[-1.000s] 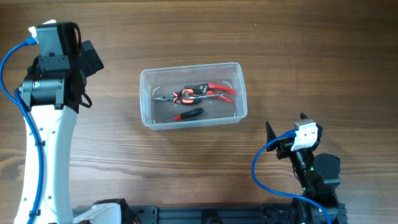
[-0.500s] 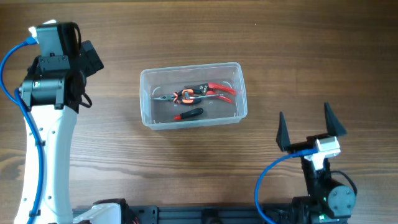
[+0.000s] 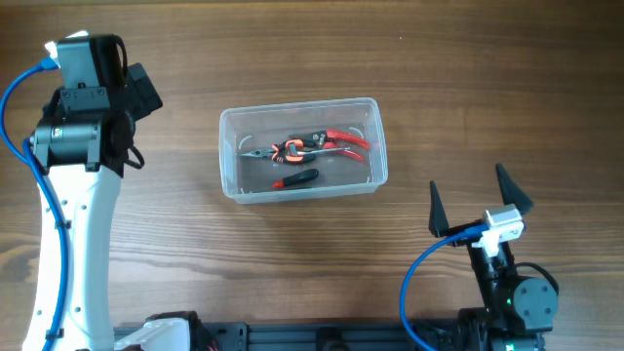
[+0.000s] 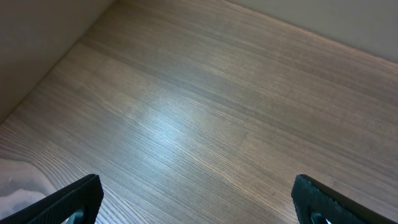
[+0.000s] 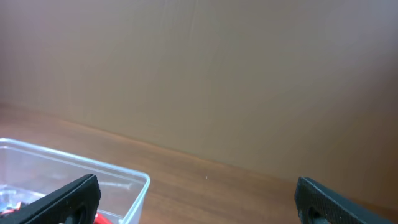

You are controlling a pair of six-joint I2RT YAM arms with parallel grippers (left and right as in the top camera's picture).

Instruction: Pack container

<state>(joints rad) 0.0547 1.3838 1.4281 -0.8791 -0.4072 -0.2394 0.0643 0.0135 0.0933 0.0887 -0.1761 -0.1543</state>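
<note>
The clear plastic container (image 3: 230,156) stands mid-table. In it lie red-handled pliers (image 3: 341,141), an orange-and-black tool (image 3: 290,149) and a small red-and-black screwdriver (image 3: 295,178). My right gripper (image 3: 466,178) is open and empty, to the right of and nearer than the container, apart from it. The right wrist view shows the container's corner (image 5: 134,182) at lower left, with the open gripper (image 5: 198,190) over bare wood. My left gripper (image 3: 144,93) is at the far left, away from the container. In the left wrist view it (image 4: 196,190) is open over bare table.
The left arm's white body (image 3: 73,234) runs along the table's left side. Blue cables (image 3: 408,263) loop by the right arm's base. A beige wall (image 5: 199,68) rises behind the table in the right wrist view.
The right gripper has turned from lying sideways to facing the far side with both fingers spread, then shifted slightly left. The left arm and the container have not moved.
</note>
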